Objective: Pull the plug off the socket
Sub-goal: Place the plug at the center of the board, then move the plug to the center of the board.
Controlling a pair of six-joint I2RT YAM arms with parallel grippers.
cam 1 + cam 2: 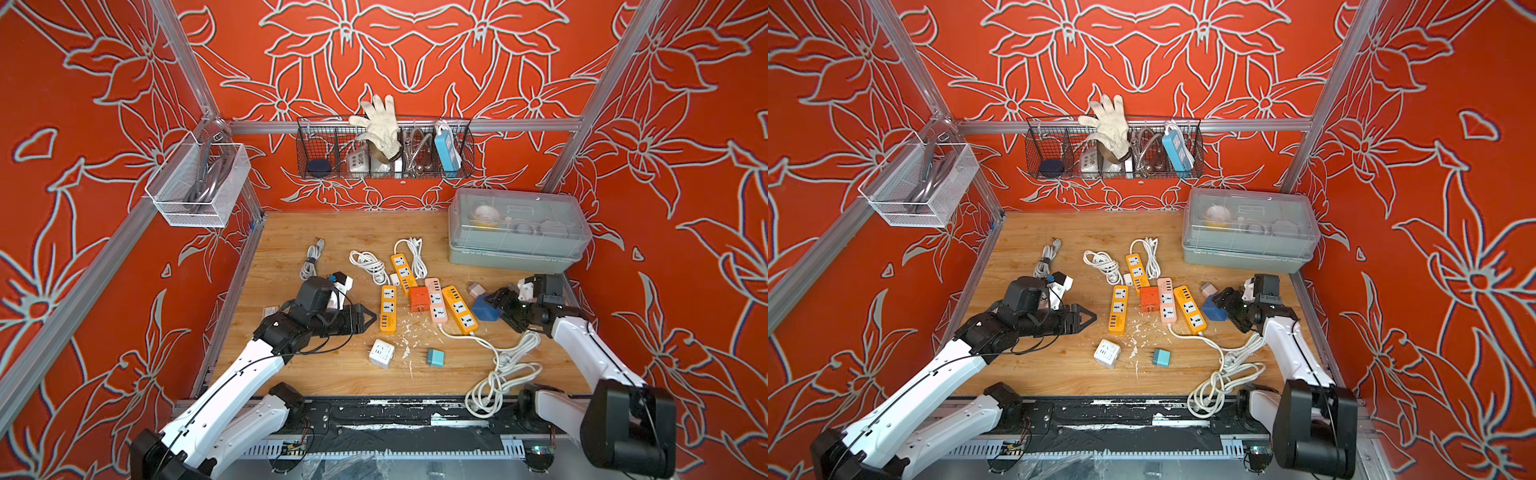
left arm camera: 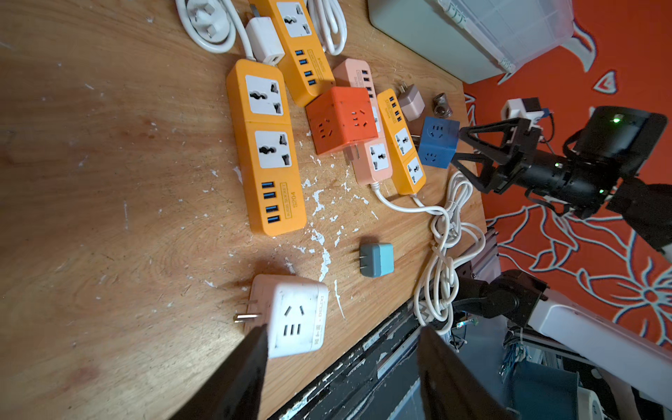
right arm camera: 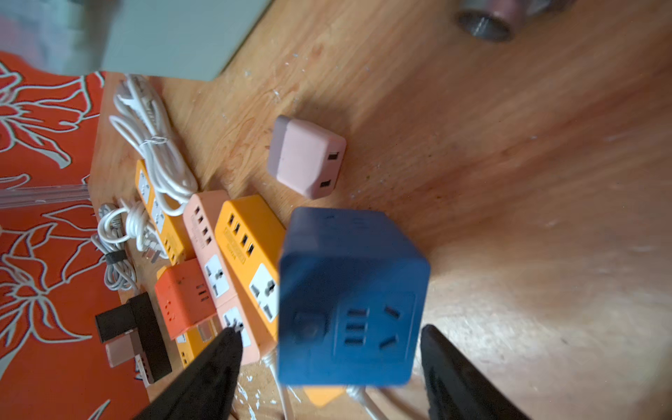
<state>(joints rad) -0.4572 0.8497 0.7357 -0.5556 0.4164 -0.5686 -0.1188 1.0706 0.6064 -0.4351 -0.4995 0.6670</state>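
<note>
Right gripper: jaws spread wide, holding nothing; the blue cube plug sits between them, with a gap on each side in the right wrist view, where it is blurred; in both top views we see the cube low at the right side of the wooden table; it is just beside the corded yellow power strip, off at that strip's side rather than on its socket faces; we cannot tell which way the cube's pins point; a pink charger lies near, beyond the cube.

Left gripper: jaws well apart, nothing between them, well above the table's left half; a white cube adapter lies just beside one finger; a teal charger is near that, prongs out; further off, an orange cube adapter rests on a pink power strip; a grey storage box stands at the far right corner.
</note>
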